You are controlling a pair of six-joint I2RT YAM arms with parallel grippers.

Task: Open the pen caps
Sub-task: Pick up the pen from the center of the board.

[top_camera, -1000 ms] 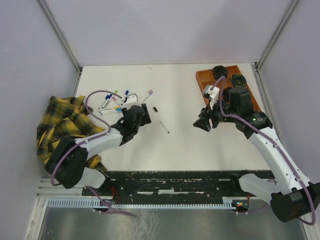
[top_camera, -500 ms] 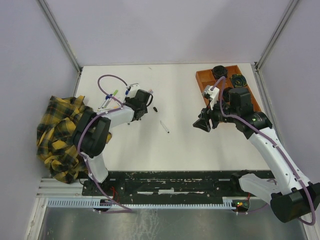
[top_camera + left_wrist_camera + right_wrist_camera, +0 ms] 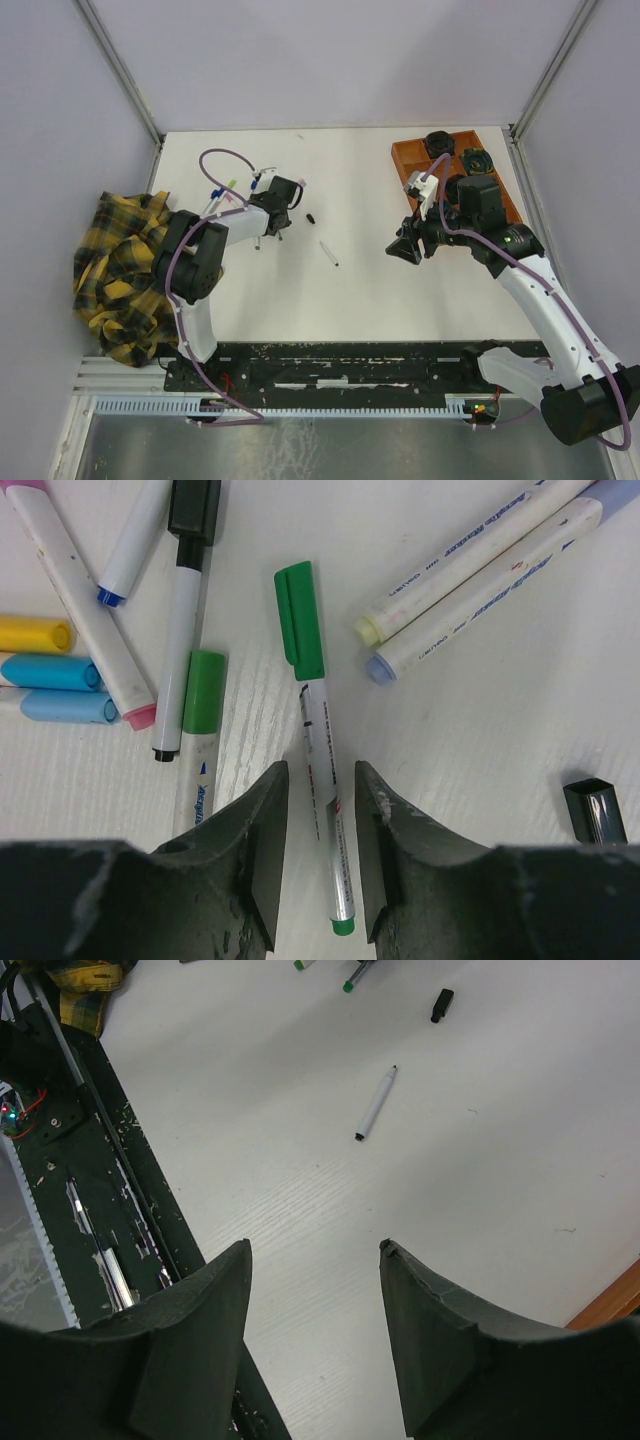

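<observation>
1. Straddling a thin white plastic pen barrel (image 3: 327, 815) on the tabletop (image 3: 480, 770), the left claw (image 3: 320, 772) stands partly open (not gripping).
2. Its green plastic cap (image 3: 299, 620) is on, beyond the claw.
3. The right claw (image 3: 315, 1252) gapes empty.

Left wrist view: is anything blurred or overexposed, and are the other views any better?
Left wrist: green-capped pen and barrel print sharp, left fingers dark and soft. Right wrist: even light, lone pen crisp, right fingers underexposed. Top external: diffuse light, faint shadows, pen pile tiny.
</observation>
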